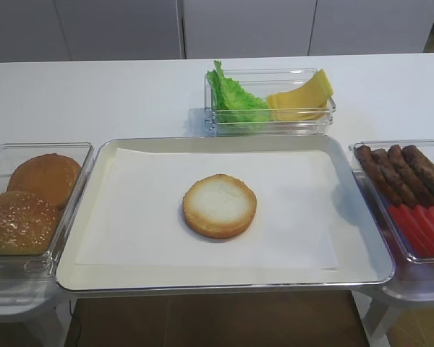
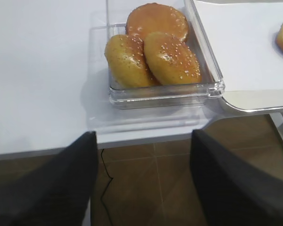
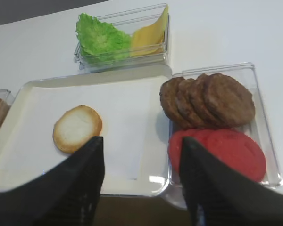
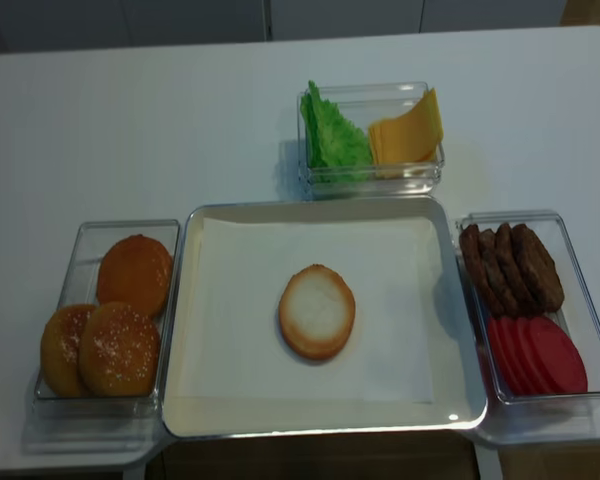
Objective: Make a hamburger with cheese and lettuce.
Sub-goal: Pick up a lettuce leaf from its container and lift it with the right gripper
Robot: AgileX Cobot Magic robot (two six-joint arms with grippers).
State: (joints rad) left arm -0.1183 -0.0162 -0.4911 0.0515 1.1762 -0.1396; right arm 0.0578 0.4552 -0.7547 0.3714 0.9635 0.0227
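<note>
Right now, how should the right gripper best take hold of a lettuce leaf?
Probably from above: the lettuce stands upright in the clear box, frilly top edge poking over the rim. Pinch that exposed top edge, keeping left of the cheese beside it.

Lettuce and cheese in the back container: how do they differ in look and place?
The lettuce is bright green with ruffled edges; the cheese is smooth, pale yellow and flat-edged. In the exterior high view the lettuce fills the container's left side, the cheese its right. Both lean upright in that clear container, neither yet on the bun half.
</note>
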